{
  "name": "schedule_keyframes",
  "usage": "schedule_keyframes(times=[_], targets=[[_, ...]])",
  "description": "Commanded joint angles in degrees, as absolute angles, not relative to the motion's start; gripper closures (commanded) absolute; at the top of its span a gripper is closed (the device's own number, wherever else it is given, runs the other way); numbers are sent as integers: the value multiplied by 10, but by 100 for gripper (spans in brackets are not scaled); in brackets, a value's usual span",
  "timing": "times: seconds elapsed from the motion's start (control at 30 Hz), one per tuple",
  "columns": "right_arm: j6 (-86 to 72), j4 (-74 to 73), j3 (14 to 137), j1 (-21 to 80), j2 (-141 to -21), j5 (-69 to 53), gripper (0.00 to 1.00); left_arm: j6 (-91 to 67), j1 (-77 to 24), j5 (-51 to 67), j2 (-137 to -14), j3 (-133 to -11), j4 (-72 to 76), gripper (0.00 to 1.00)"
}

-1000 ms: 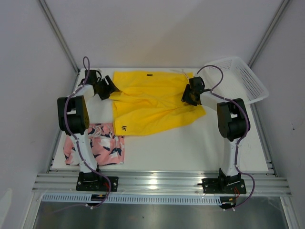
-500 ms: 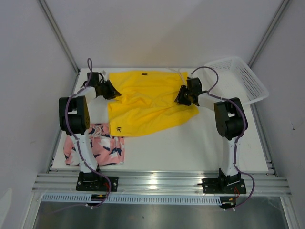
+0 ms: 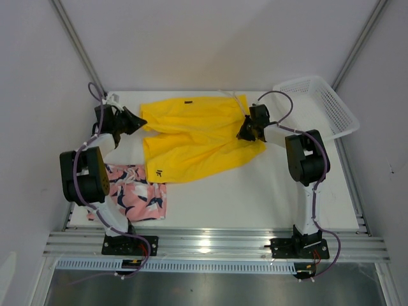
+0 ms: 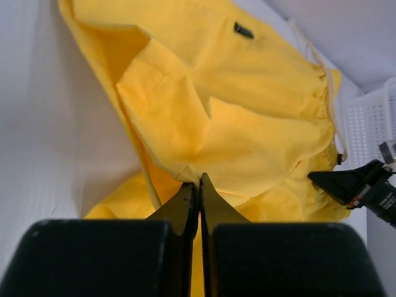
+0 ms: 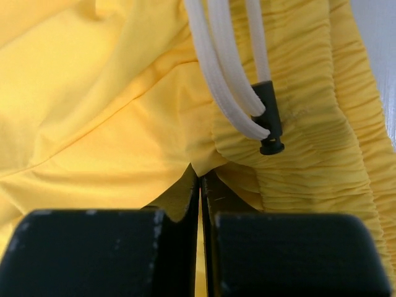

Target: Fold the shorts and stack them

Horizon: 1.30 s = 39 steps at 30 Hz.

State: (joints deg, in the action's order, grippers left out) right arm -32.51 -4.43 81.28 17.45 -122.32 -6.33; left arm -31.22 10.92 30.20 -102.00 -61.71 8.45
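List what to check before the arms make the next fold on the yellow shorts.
1. Left gripper shut on the yellow shorts: ok, fabric pinched.
2. Right gripper shut on them too: ok.
3. Drawstring out of the right gripper's grip: ok, it lies beside the tips.
4. Yellow shorts lying flat: not ok, wrinkled and doubled over.
5. Pink shorts apart from the yellow pair: cannot tell, edges very close.
6. Basket clear of the cloth: ok.
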Motion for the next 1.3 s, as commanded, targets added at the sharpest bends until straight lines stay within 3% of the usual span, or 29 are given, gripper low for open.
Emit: schedule_keyframes(times=[0.0, 0.3, 0.57, 0.77, 0.8, 0.83, 0.93, 1.07, 1.17, 1.27], targets=[[-337, -112, 789, 163, -1242, 0, 100, -316, 110, 327, -974, -603, 178, 100], [-369, -115, 786, 168, -1233, 65, 100, -304, 110, 331, -938, -531, 214, 100], [-378, -129, 823, 170, -1256, 76, 100, -286, 77, 309, -833, -386, 299, 89], [-368, -161, 892, 163, -1285, 71, 100, -188, 4, 223, -755, -319, 258, 57], [-366, -161, 896, 163, -1285, 67, 100, -176, -17, 215, -737, -317, 238, 42], [-363, -158, 896, 163, -1283, 62, 100, -164, -29, 209, -728, -314, 229, 33], [-351, -151, 889, 166, -1258, 50, 90, -133, -70, 167, -696, -300, 221, 16], [-321, -155, 884, 182, -1216, 35, 77, -150, -64, 148, -673, -298, 246, 10], [-294, -150, 867, 197, -1173, 38, 59, -176, -44, 130, -672, -300, 259, 9], [-270, -135, 848, 218, -1137, 7, 51, -226, -11, 82, -701, -316, 258, 7]])
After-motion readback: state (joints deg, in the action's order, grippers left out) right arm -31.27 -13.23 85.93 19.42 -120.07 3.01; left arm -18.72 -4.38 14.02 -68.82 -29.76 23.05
